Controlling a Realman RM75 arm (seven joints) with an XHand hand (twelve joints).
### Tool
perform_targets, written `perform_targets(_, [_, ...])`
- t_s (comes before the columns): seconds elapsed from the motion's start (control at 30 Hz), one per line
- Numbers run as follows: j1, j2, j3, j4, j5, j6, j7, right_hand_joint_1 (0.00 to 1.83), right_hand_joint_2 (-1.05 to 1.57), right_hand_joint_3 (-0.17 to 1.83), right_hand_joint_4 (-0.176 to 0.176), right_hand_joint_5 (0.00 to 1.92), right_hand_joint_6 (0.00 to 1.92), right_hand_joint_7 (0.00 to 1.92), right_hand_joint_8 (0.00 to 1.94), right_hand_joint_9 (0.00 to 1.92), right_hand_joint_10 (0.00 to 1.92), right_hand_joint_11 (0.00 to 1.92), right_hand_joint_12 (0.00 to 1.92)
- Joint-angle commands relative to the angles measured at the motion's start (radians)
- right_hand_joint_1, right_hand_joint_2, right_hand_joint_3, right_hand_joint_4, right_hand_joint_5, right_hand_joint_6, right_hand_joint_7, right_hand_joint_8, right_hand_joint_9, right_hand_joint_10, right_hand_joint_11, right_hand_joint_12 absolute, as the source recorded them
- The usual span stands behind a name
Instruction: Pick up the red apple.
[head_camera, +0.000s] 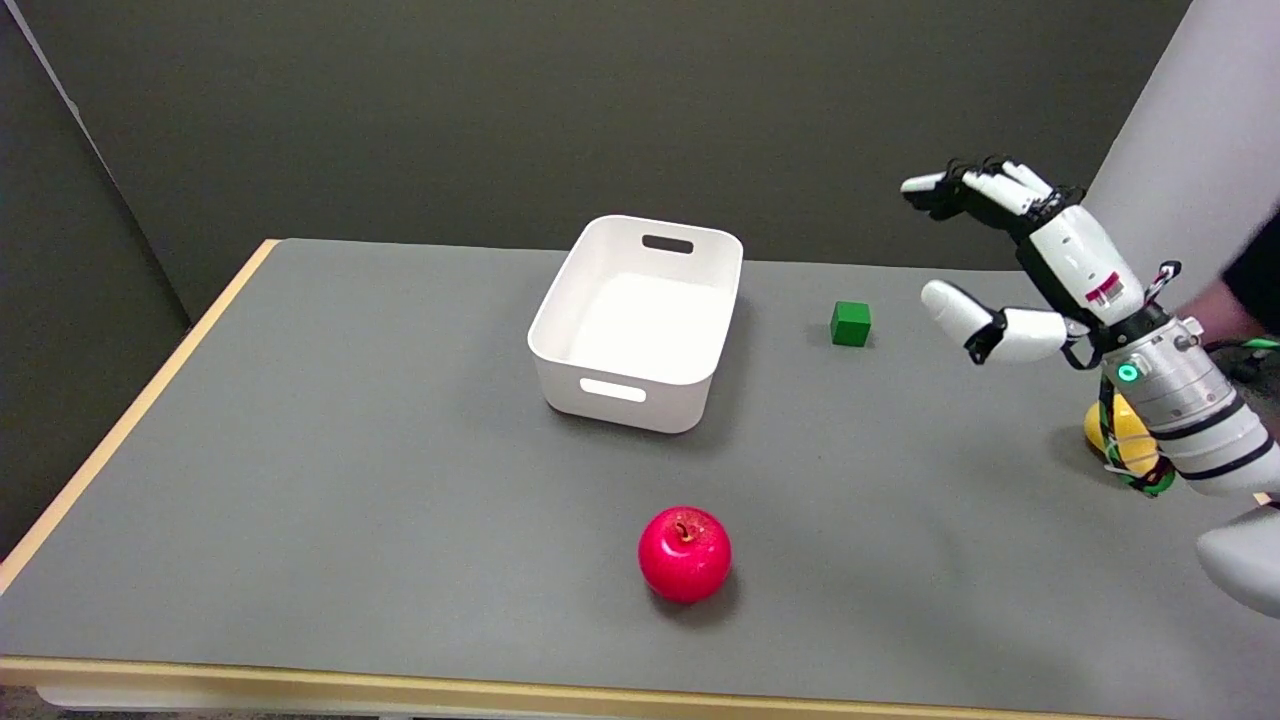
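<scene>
Grey table (300, 450) under a dark wall: the apple (685, 553) sits stem-up near the front edge, well apart from the right hand (1040, 270), which hangs high at the far right, fingers spread, holding nothing. It must reach down-left toward the front.

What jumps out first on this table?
The shiny red apple near the table's front edge, standing alone. Behind it sits an empty white bin, with a small green cube to its right. At the far right, the robot's right hand hovers open above the table.
</scene>
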Motion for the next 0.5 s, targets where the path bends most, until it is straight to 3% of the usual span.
perform_targets(0.03, [-0.196, 0.003, 0.035, 0.093, -0.115, 0.102, 0.172, 0.45, 0.65, 0.92, 0.106, 0.33, 0.65, 0.51, 0.56, 0.46, 1.00, 0.20, 1.35])
perform_targets(0.33, [-0.234, -0.107, 0.029, 0.119, -0.275, 0.189, 0.141, 0.64, 0.67, 0.90, 0.113, 0.39, 0.79, 0.57, 0.65, 0.50, 1.10, 0.27, 1.42])
perform_targets(0.5, [-0.257, -0.147, 0.021, 0.199, -0.410, 0.161, -0.028, 0.69, 0.67, 0.91, 0.107, 0.42, 0.85, 0.60, 0.70, 0.52, 1.13, 0.31, 1.47])
